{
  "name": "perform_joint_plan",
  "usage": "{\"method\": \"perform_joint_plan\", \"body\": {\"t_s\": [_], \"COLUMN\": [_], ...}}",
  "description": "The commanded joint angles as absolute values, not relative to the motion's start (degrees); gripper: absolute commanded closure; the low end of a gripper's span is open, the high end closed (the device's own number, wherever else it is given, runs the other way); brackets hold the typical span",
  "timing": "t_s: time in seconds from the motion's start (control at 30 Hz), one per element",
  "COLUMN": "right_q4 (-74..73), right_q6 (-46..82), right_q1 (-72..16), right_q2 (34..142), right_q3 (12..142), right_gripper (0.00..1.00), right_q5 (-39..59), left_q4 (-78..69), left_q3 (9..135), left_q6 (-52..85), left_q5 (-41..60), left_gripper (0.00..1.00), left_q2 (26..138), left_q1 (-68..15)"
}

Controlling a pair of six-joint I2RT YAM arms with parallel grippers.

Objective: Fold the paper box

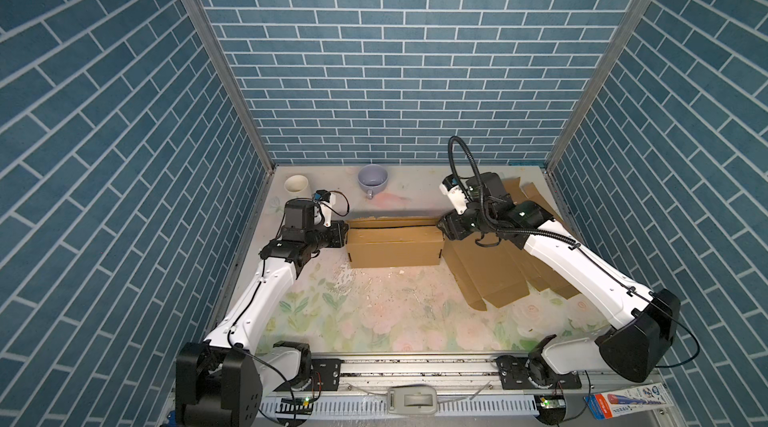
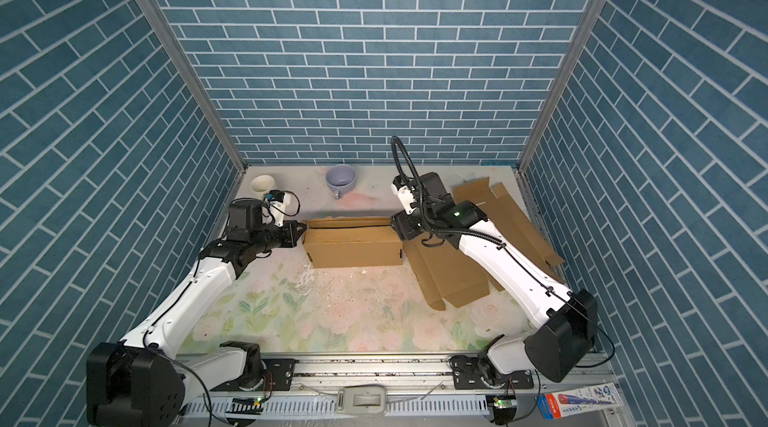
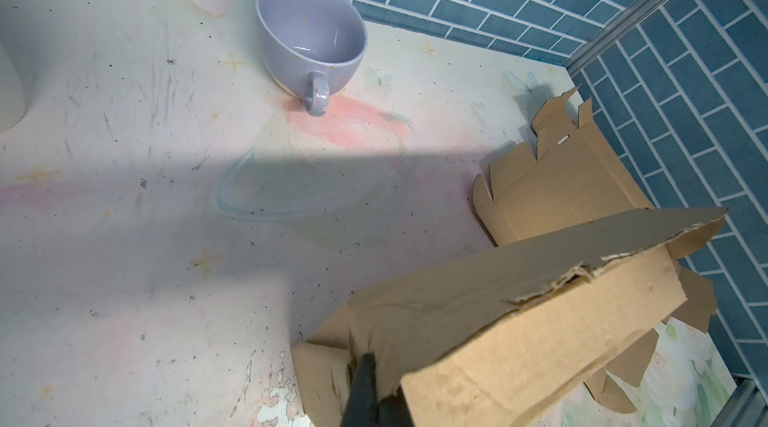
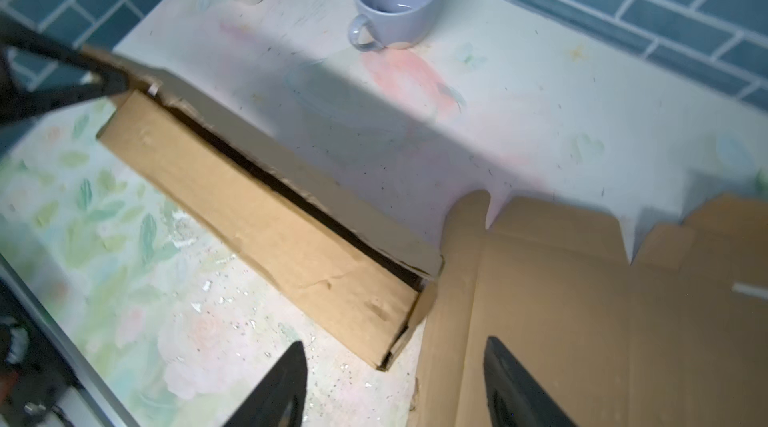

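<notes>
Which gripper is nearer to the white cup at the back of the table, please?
Left. The left gripper, shut on the paper box, sits in front of the white cup; the right gripper is open at the box's opposite end.

No text can be read with certainty. A blue, white and red packet (image 1: 627,401) in both top views carries printed characters. They are too small to make out.

The floral table (image 1: 374,321) bears paper box (image 1: 395,252), flat cardboard (image 1: 490,275), lilac cup (image 1: 372,180) and perhaps a cream mug (image 1: 296,185).
</notes>
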State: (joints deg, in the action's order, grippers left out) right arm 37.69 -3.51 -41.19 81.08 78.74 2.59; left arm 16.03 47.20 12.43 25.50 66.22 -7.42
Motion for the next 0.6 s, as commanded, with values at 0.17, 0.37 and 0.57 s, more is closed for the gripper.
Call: {"method": "perform_joint_plan", "body": {"t_s": [0.17,0.37,0.57], "right_q4": [40.32,40.71,46.85], "right_q6": [-32.25,-34.74,-36.03], "right_q1": [-47.38,-48.25,-48.45], "right_q2": [90.92,96.99,102.69], "right_q3": [88.14,92.93,98.99], "right_gripper": [0.06,0.01,0.01], "right_q5": [0.10,4.65,11.40], "left_q4": [25.31,25.14,25.09], "left_q3": [44.32,44.40,44.44], "left_q6": [11.95,11.79,11.60], "left_q5": [26.26,26.44,26.50], "left_gripper": [1.00,1.00,1.00], "left_q2": [68.29,68.78,68.91], "left_q1": [-8.00,-8.09,-8.17]}}
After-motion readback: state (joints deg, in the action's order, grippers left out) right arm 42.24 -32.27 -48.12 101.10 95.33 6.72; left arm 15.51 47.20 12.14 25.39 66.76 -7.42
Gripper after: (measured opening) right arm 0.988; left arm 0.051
